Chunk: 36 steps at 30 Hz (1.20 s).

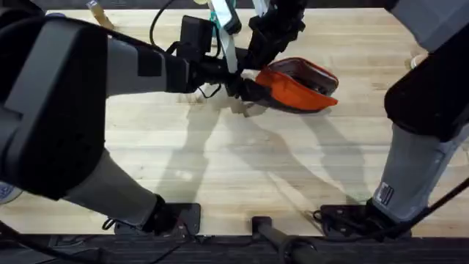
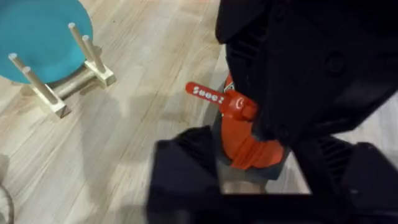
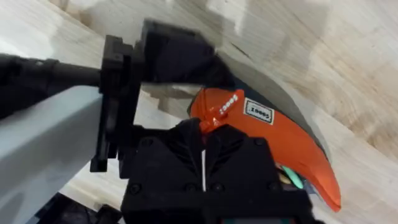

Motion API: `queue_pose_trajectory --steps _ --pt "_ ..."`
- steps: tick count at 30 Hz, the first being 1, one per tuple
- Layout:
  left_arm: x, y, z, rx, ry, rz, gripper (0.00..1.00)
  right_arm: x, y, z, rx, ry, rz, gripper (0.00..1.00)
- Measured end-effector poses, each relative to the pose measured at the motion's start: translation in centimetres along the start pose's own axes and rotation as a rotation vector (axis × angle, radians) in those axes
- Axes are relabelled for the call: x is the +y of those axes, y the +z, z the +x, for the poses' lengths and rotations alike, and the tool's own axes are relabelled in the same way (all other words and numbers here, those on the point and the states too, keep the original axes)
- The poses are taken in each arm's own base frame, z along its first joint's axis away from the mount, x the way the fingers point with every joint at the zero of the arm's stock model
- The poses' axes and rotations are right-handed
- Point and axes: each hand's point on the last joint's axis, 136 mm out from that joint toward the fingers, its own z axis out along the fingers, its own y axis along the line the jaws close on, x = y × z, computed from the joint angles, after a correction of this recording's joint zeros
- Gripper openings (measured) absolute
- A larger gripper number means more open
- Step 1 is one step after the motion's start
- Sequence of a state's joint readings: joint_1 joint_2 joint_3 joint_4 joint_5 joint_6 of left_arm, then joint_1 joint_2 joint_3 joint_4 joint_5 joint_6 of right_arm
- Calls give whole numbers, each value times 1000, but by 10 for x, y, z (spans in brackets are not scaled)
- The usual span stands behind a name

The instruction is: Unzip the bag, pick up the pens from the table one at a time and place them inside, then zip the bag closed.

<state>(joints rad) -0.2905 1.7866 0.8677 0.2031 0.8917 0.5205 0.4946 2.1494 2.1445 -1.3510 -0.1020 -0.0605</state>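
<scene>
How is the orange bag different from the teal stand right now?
The bag is orange, soft fabric, and both end effectors are at one end of it; the stand is teal, round and rigid, with wooden pegs, and nothing touches it. Both rest on the wooden table.

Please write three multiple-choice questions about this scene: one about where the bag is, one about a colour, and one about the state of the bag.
1. The bag lies: A) at the near edge of the table B) on the far middle of the table C) off the table.
2. The round top of the stand is: A) pink B) teal C) yellow.
3. The bag's mouth is: A) open in part B) zipped flat C) turned inside out.

Answers: B, the overhead view shows it far from the arm bases; B, the left wrist view shows the teal disc; A, the dark lining shows overhead.
</scene>
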Motion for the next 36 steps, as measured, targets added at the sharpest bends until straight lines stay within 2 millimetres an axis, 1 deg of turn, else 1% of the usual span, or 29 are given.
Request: queue_pose_trajectory --steps 4,6,8,9,20,36 --pt "-2 2 -1 -3 5 7 425 0 0 0 -1 0 0 33" --pt "-2 2 -2 -6 8 4 289 0 0 0 1 0 0 33" --pt "-1 1 -3 -8 10 3 85 0 0 2 7 1 -1 33" --pt "-1 1 -3 -10 11 1 58 0 0 3 11 1 -2 33" --pt "-1 1 -4 -11 11 1 40 -1 -1 7 29 3 8 34" --pt "-1 1 -4 -11 11 1 41 -2 -1 7 29 1 18 33"
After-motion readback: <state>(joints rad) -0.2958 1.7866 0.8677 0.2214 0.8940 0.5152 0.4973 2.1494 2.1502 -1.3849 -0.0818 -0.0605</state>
